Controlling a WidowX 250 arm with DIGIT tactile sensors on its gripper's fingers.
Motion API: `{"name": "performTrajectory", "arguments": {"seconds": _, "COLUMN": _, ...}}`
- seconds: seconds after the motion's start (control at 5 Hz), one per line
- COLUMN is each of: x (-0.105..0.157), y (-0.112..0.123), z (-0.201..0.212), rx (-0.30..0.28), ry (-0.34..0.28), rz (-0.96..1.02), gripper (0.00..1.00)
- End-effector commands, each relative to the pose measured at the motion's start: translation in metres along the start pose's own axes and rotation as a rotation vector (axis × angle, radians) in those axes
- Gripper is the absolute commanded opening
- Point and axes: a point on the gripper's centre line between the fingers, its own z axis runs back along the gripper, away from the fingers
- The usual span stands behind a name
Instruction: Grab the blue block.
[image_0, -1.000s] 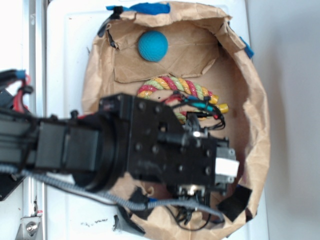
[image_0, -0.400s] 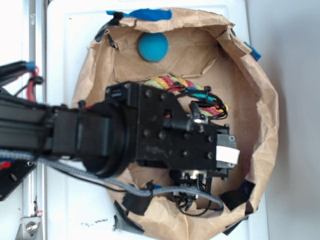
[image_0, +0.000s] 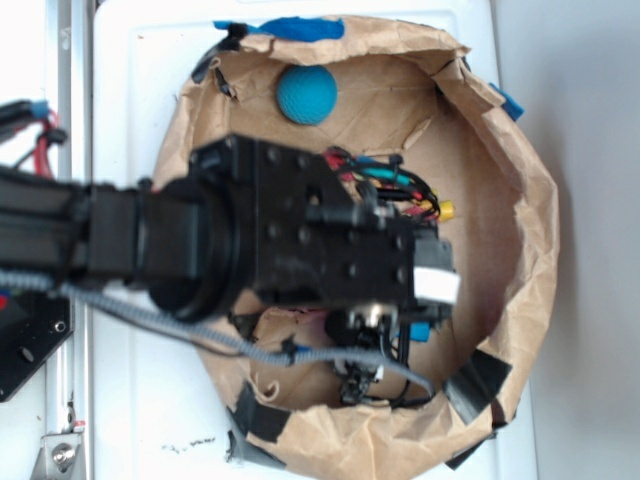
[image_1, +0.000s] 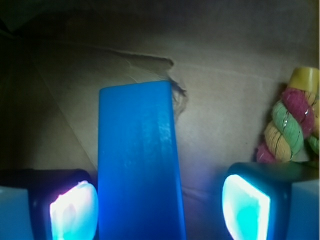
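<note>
The gripper (image_1: 160, 202) hangs low inside the paper bag (image_0: 520, 250), jaws spread apart. The blue block (image_1: 137, 160) lies on the cardboard floor between them, close against the left finger (image_1: 72, 210), clear of the other. The rope toy (image_1: 292, 120) sits off to the right.

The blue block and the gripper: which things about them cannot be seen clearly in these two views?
- Blue block: wrist view, its near end is cut off by the bottom edge; exterior view, the arm hides it.
- Gripper: wrist view, whether the left finger touches the block is lost in glare.
- Rope toy: right edge crops it; exterior view, mostly under the arm.
</note>
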Motion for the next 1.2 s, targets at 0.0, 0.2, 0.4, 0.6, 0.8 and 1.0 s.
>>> {"name": "performTrajectory", "arguments": {"seconds": 0.0, "x": 0.008, "y": -0.003, "z": 0.004, "rx": 0.031, "ry": -0.022, "rz": 0.018, "gripper": 1.00}}
{"name": "performTrajectory", "arguments": {"seconds": 0.2, "x": 0.010, "y": -0.004, "z": -0.002, "rx": 0.031, "ry": -0.008, "rz": 0.017, "gripper": 1.00}}
{"name": "performTrajectory", "arguments": {"seconds": 0.4, "x": 0.009, "y": -0.012, "z": -0.014, "rx": 0.058, "ry": -0.006, "rz": -0.016, "gripper": 1.00}}
{"name": "performTrajectory", "arguments": {"seconds": 0.6, "x": 0.008, "y": -0.025, "z": -0.030, "rx": 0.076, "ry": 0.019, "rz": -0.059, "gripper": 1.00}}
{"name": "performTrajectory", "arguments": {"seconds": 0.8, "x": 0.007, "y": -0.029, "z": -0.036, "rx": 0.084, "ry": 0.028, "rz": -0.074, "gripper": 1.00}}
{"name": "performTrajectory", "arguments": {"seconds": 1.0, "x": 0.005, "y": -0.029, "z": -0.036, "rx": 0.073, "ry": 0.025, "rz": -0.066, "gripper": 0.00}}
